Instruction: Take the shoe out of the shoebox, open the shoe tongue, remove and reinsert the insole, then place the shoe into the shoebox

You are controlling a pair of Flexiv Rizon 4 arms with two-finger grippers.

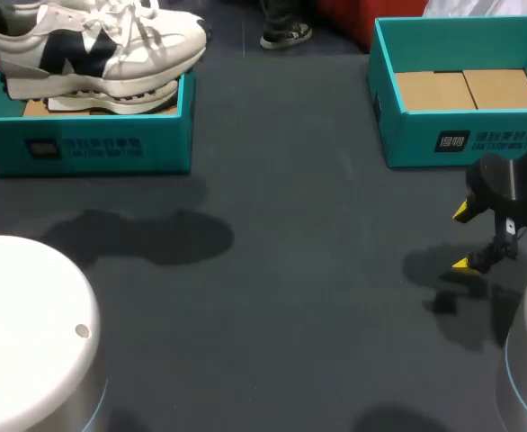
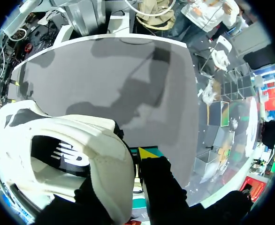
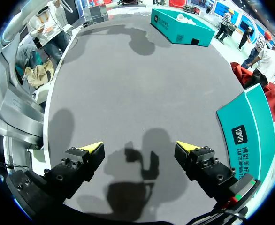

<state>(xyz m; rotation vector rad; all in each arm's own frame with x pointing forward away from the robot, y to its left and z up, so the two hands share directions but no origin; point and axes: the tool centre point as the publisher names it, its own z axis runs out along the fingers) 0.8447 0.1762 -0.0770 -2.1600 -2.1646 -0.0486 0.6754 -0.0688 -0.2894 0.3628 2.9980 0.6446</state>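
Note:
A white sneaker point(image 1: 93, 49) with a dark side logo is at the top of the left teal shoebox point(image 1: 93, 144); its toe sticks out past the box's right wall. In the left wrist view my left gripper point(image 2: 123, 161) is shut on the sneaker point(image 2: 57, 150) at its heel collar. One yellow tip shows beside the shoe and the other finger is hidden behind it. This gripper is partly outside the head view. My right gripper point(image 1: 462, 238) hangs open and empty over the table, in front of the right teal shoebox point(image 1: 443, 139). Its fingertips point(image 3: 93, 146) stand wide apart.
The right shoebox holds only its brown cardboard floor point(image 1: 466, 90); in the right wrist view its wall point(image 3: 250, 131) is close beside the right gripper. The dark grey table point(image 1: 290, 270) stretches between the two boxes. The white arm bases point(image 1: 30, 333) fill the near corners.

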